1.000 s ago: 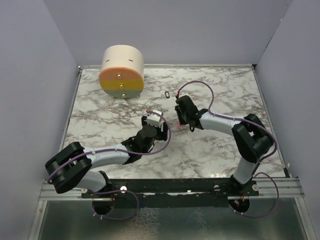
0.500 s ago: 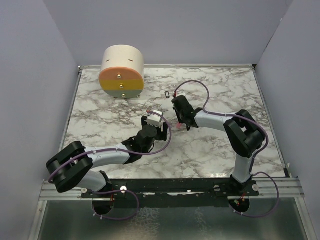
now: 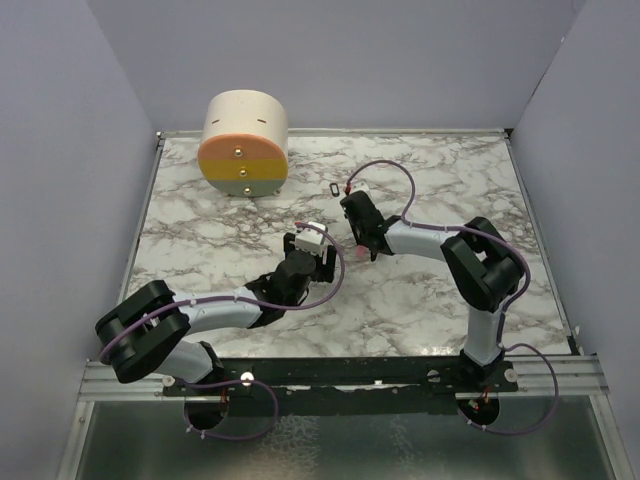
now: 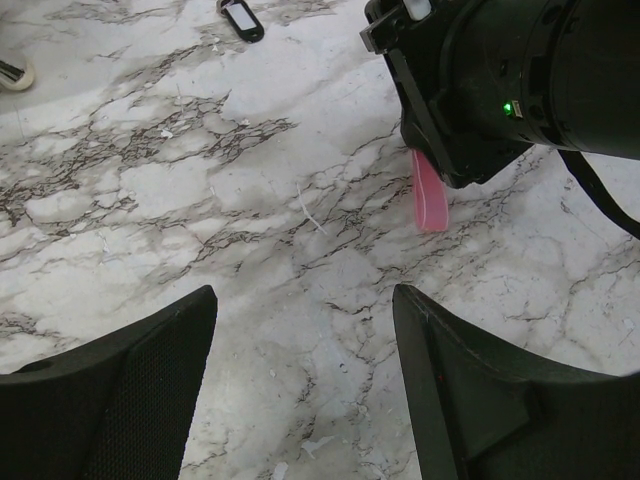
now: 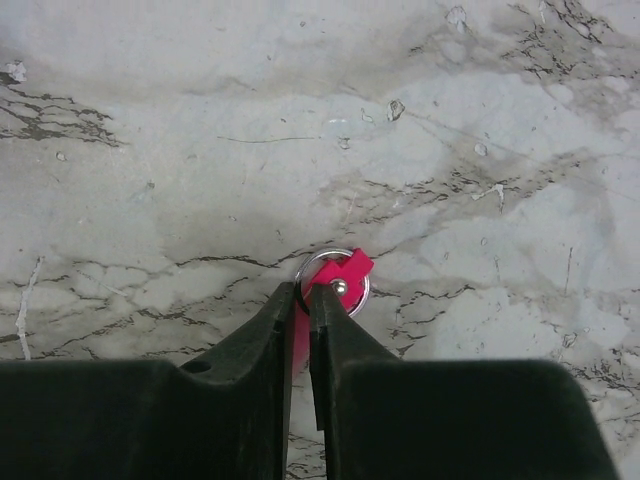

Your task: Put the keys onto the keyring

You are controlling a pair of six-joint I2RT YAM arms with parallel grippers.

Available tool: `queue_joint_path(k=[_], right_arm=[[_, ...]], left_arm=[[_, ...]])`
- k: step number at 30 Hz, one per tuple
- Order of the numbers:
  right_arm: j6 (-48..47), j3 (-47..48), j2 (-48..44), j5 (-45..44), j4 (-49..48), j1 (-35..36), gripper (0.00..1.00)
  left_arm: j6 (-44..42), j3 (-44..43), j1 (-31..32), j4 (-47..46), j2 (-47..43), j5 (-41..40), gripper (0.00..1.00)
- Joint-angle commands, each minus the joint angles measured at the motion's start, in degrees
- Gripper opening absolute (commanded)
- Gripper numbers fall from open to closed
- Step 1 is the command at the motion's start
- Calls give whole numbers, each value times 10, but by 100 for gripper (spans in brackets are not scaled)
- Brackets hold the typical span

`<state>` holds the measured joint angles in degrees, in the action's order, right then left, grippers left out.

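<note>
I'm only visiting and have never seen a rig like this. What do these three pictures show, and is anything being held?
These are two robot arms bolted to a marble table, each ending in a two-finger gripper. The wide picture comes from a fixed camera above. The other two come from small cameras on the wrists, one per arm. The right gripper is pinched shut on a slim pink key piece. The left gripper is open, holds nothing and faces the right one. A small black oval keyring lies on the table farther back, apart from both. A round beige and orange box stands near the far left corner.
</note>
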<state>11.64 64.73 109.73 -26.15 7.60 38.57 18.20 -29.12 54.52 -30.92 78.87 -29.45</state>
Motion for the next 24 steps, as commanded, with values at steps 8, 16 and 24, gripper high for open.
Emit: queue_joint_path(k=[8,16,24], right_arm=[[-2,-23,-38,-26,-25,1,1],[-2,-94,-188,64,-71,1,1],[14,-116,-274,140,-63,1,1]], left_arm=[[-6,-7,5,-13,2,-17,73],[-11,-3,5,-32,1,1,74],[-50,9,5,-94,-12,43,78]])
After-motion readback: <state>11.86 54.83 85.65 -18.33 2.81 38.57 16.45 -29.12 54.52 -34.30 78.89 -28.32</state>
